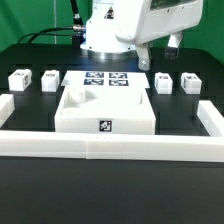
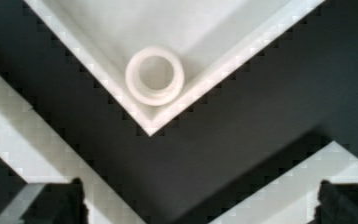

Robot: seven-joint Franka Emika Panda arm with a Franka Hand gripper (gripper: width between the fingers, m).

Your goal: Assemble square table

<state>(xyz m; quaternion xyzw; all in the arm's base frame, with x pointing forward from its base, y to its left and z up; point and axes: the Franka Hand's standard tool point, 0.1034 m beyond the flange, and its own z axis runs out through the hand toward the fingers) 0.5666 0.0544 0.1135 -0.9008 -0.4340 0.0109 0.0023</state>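
Observation:
The square table's white slab (image 1: 105, 108) lies flat in the middle of the dark table, with a black-white tag (image 1: 103, 126) on its front edge. Two leg blocks (image 1: 18, 80) (image 1: 49, 77) stand on the exterior view's left. Two more (image 1: 164, 82) (image 1: 189, 80) stand on its right. My gripper (image 1: 147, 57) hangs high near the slab's front right corner, partly hidden by the arm. The wrist view shows a slab corner (image 2: 149, 40) with a round hole ring (image 2: 153, 75). The gripper (image 2: 194, 203) is open above it, dark fingertips (image 2: 43, 205) wide apart and holding nothing.
White border bars run along the front (image 1: 110, 148), left (image 1: 8, 112) and right (image 1: 212, 122). The marker board (image 1: 107, 78) lies just behind the slab. Two white bands (image 2: 51, 160) cross the dark table beside the slab corner. Black cables trail at the back left.

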